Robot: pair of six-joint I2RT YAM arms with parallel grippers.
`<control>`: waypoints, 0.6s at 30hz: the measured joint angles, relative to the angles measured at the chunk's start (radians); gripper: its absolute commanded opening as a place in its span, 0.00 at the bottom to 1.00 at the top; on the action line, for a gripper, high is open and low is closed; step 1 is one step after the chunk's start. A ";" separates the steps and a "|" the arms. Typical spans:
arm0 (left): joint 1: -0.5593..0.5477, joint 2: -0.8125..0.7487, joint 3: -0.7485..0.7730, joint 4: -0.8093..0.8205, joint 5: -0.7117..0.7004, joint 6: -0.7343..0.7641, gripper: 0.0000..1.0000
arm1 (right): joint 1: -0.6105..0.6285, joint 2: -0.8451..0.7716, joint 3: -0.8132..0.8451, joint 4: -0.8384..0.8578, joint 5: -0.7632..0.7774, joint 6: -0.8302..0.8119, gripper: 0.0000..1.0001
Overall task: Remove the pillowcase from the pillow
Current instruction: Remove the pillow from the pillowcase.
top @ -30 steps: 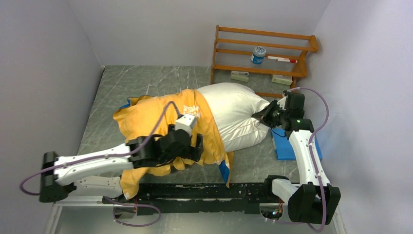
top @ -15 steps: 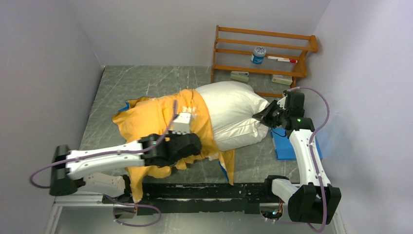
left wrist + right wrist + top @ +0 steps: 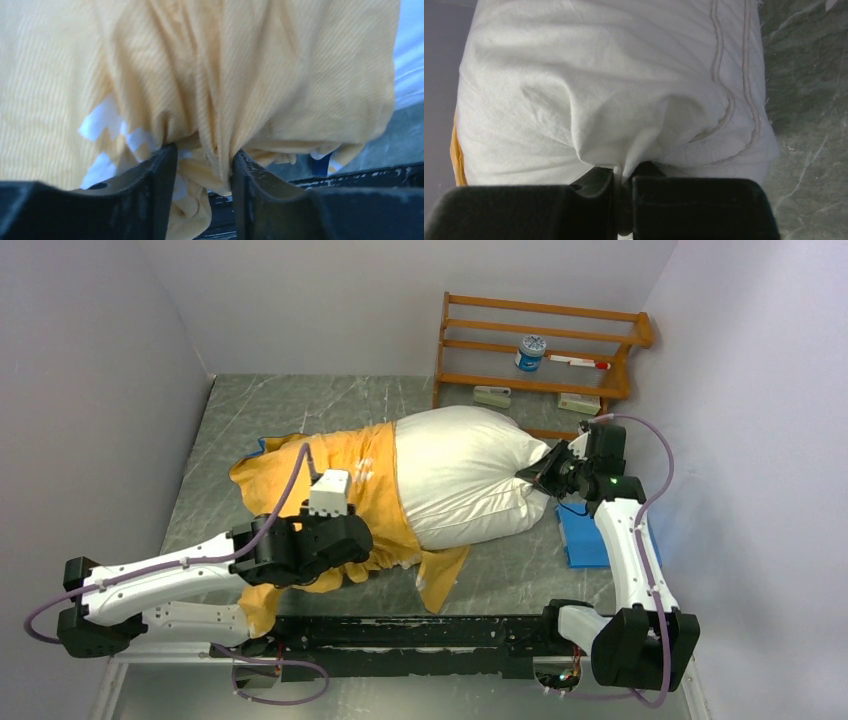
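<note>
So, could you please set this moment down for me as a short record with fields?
Cover: yellow-orange fabric pillowcase, bunched over the pillow's left end
Pillow: plump white fabric pillow, right part bare
Left tool: half open around a gathered fold of the pillowcase
Right tool: shut on a pinch of the pillow's right end
Surface: grey marbled table
Task state: pillowcase partly off, not yet free
</note>
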 measured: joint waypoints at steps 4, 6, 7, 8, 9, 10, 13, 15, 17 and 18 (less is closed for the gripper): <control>0.003 0.021 0.000 0.111 0.056 0.174 0.80 | -0.006 -0.025 0.000 -0.003 -0.010 -0.029 0.07; 0.005 0.030 0.001 0.172 0.080 0.242 0.93 | -0.008 -0.046 0.002 -0.021 -0.010 -0.048 0.08; 0.005 0.038 0.005 0.198 0.091 0.276 0.94 | -0.008 -0.055 0.009 -0.040 0.000 -0.055 0.10; 0.004 0.055 0.025 0.208 0.103 0.307 0.96 | -0.008 -0.064 0.027 -0.073 0.016 -0.060 0.20; 0.004 0.085 0.072 0.204 0.107 0.341 0.97 | -0.009 -0.076 0.053 -0.105 0.034 -0.064 0.40; 0.005 0.121 0.129 0.201 0.106 0.372 0.97 | -0.008 -0.090 0.084 -0.133 0.054 -0.070 0.55; 0.005 0.205 0.296 0.195 0.077 0.443 0.97 | -0.014 -0.156 0.176 -0.159 0.126 -0.086 0.67; 0.005 0.227 0.359 0.193 0.038 0.474 0.97 | -0.020 -0.201 0.243 -0.160 0.155 -0.092 0.73; 0.010 0.228 0.381 0.185 -0.007 0.494 0.97 | -0.021 -0.219 0.305 -0.157 0.160 -0.096 0.76; 0.019 0.225 0.381 0.185 -0.020 0.506 0.97 | -0.021 -0.221 0.334 -0.151 0.154 -0.100 0.76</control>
